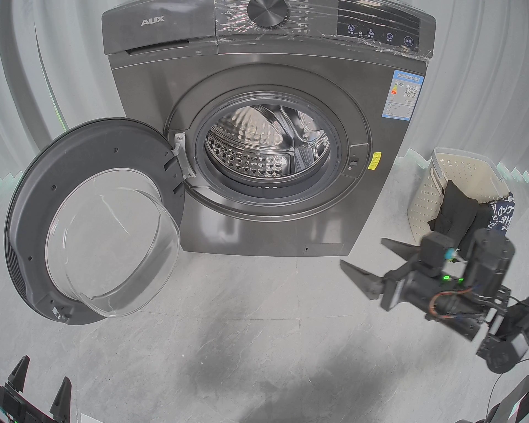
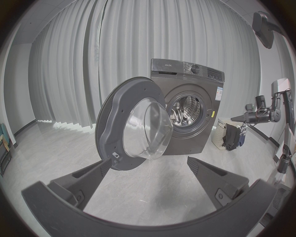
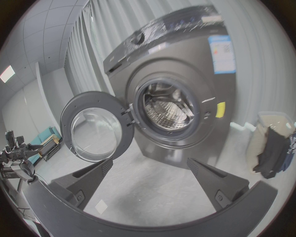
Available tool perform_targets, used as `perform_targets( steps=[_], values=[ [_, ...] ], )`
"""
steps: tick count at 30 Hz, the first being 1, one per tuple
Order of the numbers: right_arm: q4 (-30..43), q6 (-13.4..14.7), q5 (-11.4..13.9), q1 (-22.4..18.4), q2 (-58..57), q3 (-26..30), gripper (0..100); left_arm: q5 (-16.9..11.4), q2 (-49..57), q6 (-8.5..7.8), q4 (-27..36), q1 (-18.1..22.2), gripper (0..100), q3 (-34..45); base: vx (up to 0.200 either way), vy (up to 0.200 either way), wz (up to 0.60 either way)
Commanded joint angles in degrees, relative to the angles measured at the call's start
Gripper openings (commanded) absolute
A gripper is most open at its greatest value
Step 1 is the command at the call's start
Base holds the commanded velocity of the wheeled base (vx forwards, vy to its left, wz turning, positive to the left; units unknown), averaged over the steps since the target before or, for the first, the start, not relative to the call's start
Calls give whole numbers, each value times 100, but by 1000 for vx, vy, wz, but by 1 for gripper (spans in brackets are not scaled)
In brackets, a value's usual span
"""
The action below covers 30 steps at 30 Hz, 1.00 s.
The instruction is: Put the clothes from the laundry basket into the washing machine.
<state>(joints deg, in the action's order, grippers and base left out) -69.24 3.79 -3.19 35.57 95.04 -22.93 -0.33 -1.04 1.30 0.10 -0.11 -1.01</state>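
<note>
The right hand [image 1: 361, 251] hangs above the floor, its two dark wedge-shaped fingers spread wide with nothing between them, pointing toward the robot's left and the machine's lower front. Just behind it stands the laundry basket [image 1: 468, 164] — upright, cream plastic with perforated walls, near the washing machine's right front corner. A black garment [image 1: 456, 216] is draped over the basket's near rim, its long axis running downward, and beside it lies a navy piece [image 1: 502, 211] with white lettering.

The left hand [image 1: 46, 369] sits low on the robot's left, fingers also wide apart, aimed toward the open door [image 1: 33, 220].

The washing machine [image 1: 143, 82] is a grey metal front-loader with a round dial [image 1: 267, 9] on top. Its round door swings out to the robot's left, carrying a clear bowl-shaped window. The drum [image 1: 248, 157] is shiny perforated steel. A blue-and-white label [image 1: 403, 95] sits at the front's upper right — a small yellow sticker [image 1: 374, 160] below it. The floor [image 1: 248, 341] is pale grey marbled tile.
</note>
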Motion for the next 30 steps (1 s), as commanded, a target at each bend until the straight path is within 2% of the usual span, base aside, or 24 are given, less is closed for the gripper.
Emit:
perform_targets(
  steps=[1,3,4,6,7,8,9,12,20,21,22,23,26,30],
  values=[
    [-125,-221,29,-1360,-2587,1792,100,-2,104,10,-1,2,100,92,0,0,0],
    [-81,-265,38,-1861,-3228,2284,100,-2,104,10,-1,2,100,92,0,0,0],
    [-63,-265,38,-1896,-3246,2293,100,-2,104,10,-1,2,100,92,0,0,0],
    [658,-318,47,-2283,-4116,2284,100,-2,104,10,-1,2,100,92,0,0,0],
    [965,-318,21,-2362,-4450,2293,100,-2,104,10,-1,2,100,92,0,0,0],
    [965,-318,21,-2362,-4450,2293,100,-2,104,10,-1,2,100,92,0,0,0],
    [1862,-282,21,-2599,-5109,2293,100,-2,104,1,-1,-7,100,92,0,0,0],
    [3119,-309,56,-3135,-6085,2284,100,-2,104,1,-1,-7,100,92,0,0,0],
    [3655,-239,56,-3522,-6973,2293,100,-2,104,1,-1,-7,100,92,0,0,0],
    [4077,-265,65,-3663,-7386,2293,100,-2,104,1,-1,-7,100,92,0,0,0],
    [4077,-265,65,-3663,-7386,2293,100,7,104,1,-1,-7,100,92,0,0,0],
    [4542,-282,73,-3715,-7781,2284,100,-2,104,1,-1,2,100,92,0,0,0],
    [4894,-282,73,-3707,-8062,2284,100,7,104,1,-1,2,100,92,0,0,0],
    [5790,-265,91,-3663,-8871,2293,100,-2,104,1,-1,-7,100,92,0,0,0]
  ],
)
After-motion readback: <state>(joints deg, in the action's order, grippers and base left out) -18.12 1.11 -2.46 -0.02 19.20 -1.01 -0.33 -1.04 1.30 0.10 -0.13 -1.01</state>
